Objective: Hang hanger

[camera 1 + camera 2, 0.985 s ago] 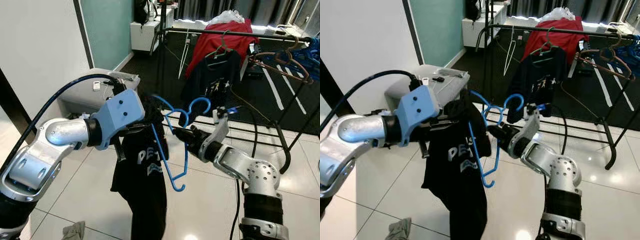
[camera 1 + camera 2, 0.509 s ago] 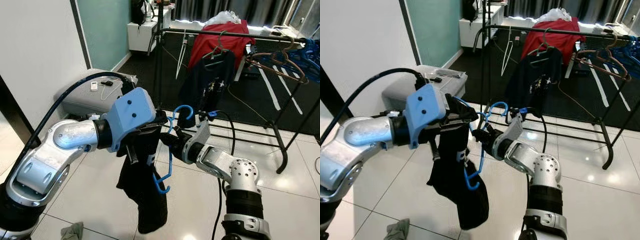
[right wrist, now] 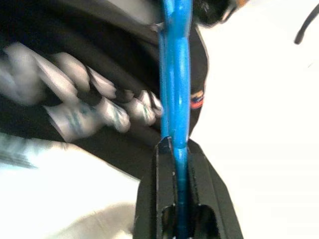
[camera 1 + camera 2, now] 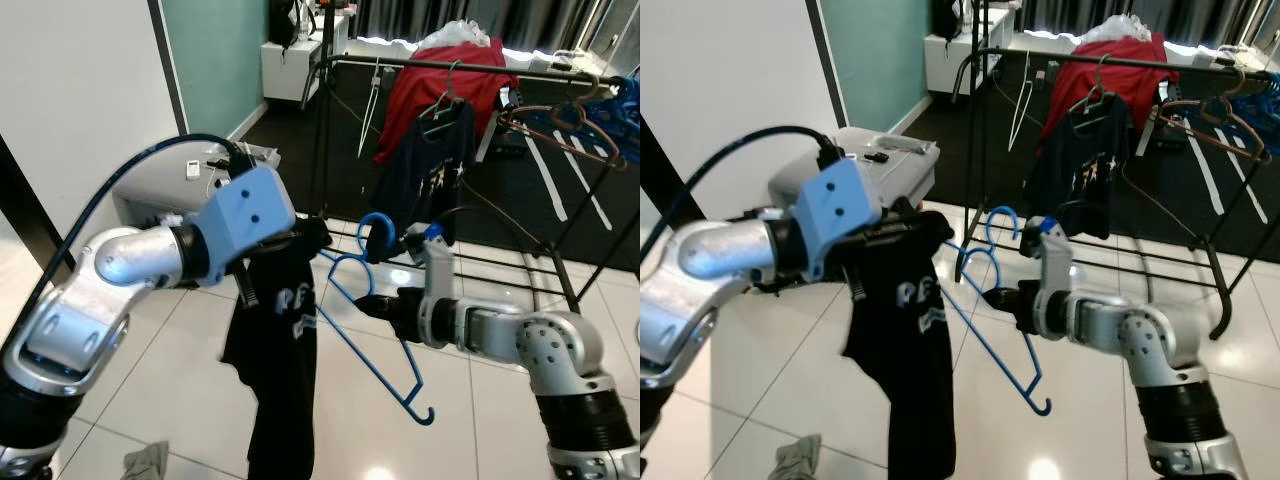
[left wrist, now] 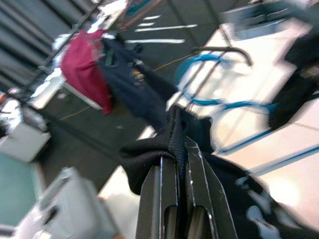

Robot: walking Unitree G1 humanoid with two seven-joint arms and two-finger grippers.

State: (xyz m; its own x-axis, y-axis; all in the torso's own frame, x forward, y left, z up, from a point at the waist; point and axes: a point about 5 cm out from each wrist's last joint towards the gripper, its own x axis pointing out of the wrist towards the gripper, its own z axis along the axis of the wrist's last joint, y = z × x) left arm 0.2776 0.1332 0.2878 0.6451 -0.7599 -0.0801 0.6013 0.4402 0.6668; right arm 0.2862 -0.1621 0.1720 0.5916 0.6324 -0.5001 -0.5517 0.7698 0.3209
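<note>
Hanger (image 4: 372, 325), blue plastic, held in mid-air between both arms, above white tiled floor (image 4: 180, 370). Tilted: hook (image 4: 375, 232) up near right wrist, long bar running diagonally down to small end hook low and toward right side. Right tool (image 3: 175, 149) clenched on hanger's blue bar, bar pinched between both black fingers (image 3: 204, 199) per right wrist view; in eye views, right tool (image 4: 392, 305) sits just below hanger hook. Left tool (image 5: 175, 149) clenched on bunched collar fabric of black T-shirt (image 4: 275, 370), fingers close together with cloth squeezed between. Left tool (image 4: 902, 232) in eye view at top of shirt, just beside hanger's upper end. Shirt hanging limp below left tool, white lettering on front, lower hem near floor. Hanger bar touching or crossing shirt's upper edge; cannot tell whether threaded inside.

Background: black clothes rack (image 4: 480, 66) well apart behind, carrying red garment (image 4: 440, 85), dark T-shirt (image 4: 425, 165) and brown hangers (image 4: 560, 125) on right end of rail. Grey box-like unit (image 4: 170, 190) against white wall, behind left arm. Small grey cloth (image 4: 148, 463) lying on floor near lower left edge.
</note>
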